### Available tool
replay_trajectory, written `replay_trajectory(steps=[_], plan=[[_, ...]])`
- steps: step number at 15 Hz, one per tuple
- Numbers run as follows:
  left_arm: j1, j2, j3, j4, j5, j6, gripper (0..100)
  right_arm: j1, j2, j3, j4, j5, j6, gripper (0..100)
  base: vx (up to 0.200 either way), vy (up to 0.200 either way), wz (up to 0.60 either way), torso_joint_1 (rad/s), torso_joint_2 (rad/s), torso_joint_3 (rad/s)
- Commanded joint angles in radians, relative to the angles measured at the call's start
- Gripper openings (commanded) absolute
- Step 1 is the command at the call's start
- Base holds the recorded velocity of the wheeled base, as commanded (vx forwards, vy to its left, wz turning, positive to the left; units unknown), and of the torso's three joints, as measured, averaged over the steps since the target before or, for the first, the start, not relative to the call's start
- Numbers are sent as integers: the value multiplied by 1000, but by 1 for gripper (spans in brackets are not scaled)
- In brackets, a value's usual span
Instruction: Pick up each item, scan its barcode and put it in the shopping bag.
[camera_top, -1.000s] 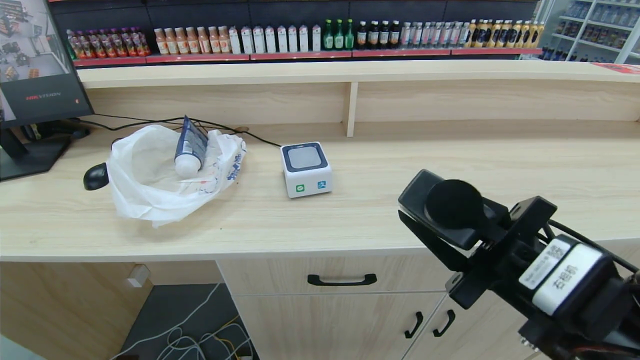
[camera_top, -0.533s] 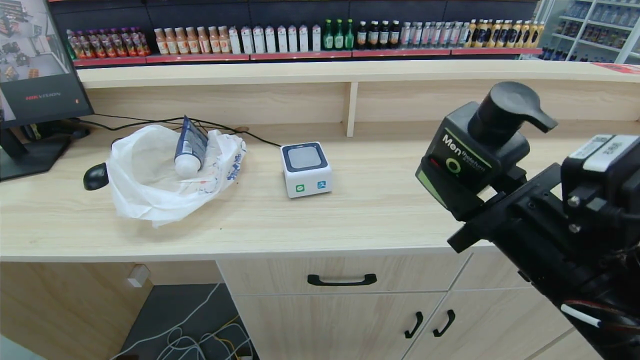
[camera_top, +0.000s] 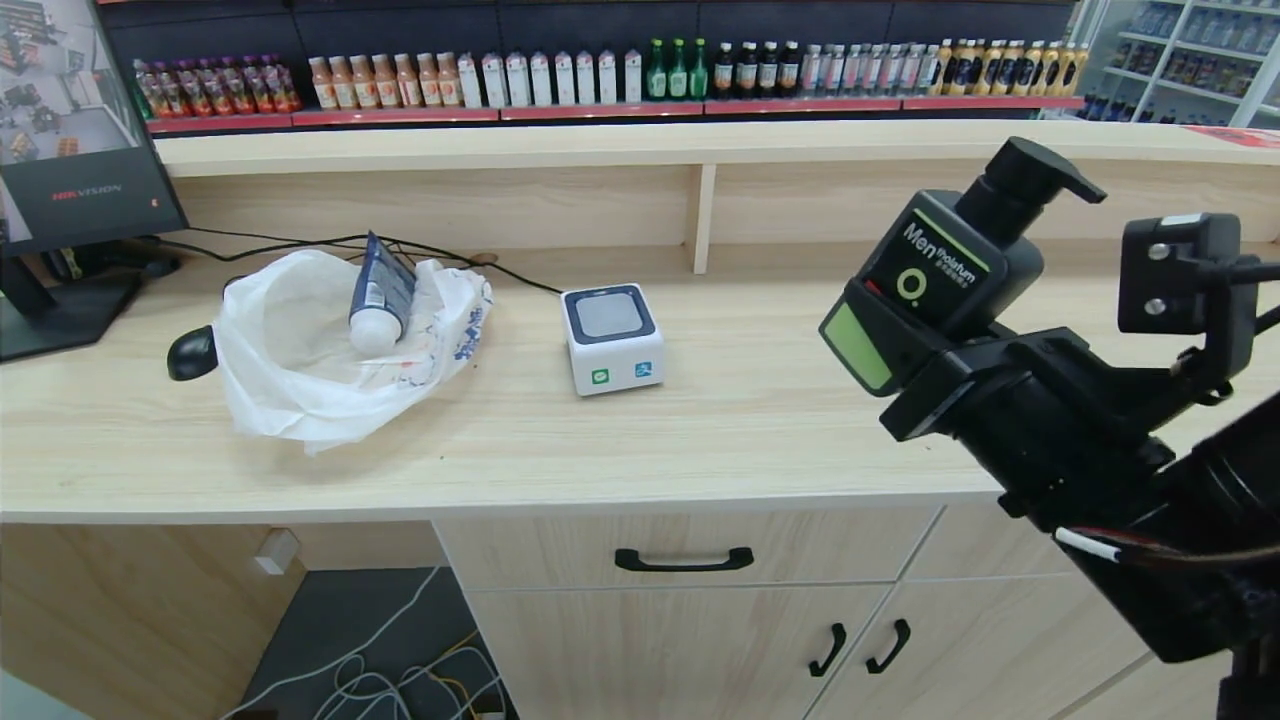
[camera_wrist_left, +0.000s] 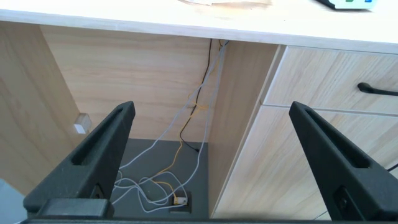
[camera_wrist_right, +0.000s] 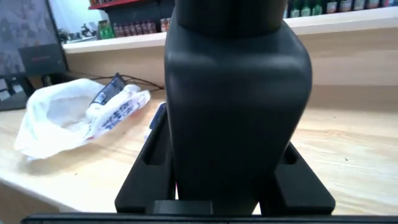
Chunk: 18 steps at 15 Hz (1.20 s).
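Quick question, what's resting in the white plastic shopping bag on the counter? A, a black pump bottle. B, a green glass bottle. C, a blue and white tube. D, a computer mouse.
C: a blue and white tube rests in the open mouth of the white plastic shopping bag; the black pump bottle is in the right gripper.

Bag (camera_top: 290, 385) with tube (camera_top: 380, 295) in it lies on the counter (camera_top: 760, 425) left of the scanner (camera_top: 611, 338); bottle (camera_top: 935, 285) right of the scanner.
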Motion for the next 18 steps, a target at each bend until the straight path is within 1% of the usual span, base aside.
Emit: replay_trajectory(steps=[1,2,3,8,11,12,13,18], plan=[[0,0,0,0,1,0,100,-64,31,-56,8,-1,16,0,0,0,0,0,0,0],[0,0,0,0,1,0,100,-92,36,-67,11,-11,15,0,0,0,0,0,0,0],[0,0,0,0,1,0,100,-179,47,-73,11,-7,2,0,0,0,0,0,0,0],[0,0,0,0,1,0,100,-188,65,-76,3,-5,24,0,0,0,0,0,0,0],[0,0,0,0,1,0,100,-193,88,-48,-23,-4,28,0,0,200,0,-2,2,5],[0,0,0,0,1,0,100,-211,97,-36,-34,26,9,0,0,200,0,7,7,-2],[0,0,0,0,1,0,100,-211,102,-35,-35,47,-8,0,0,200,0,27,7,-2],[0,0,0,0,1,0,100,-218,120,-42,-49,50,-5,0,0,200,0,-3,1,3]])
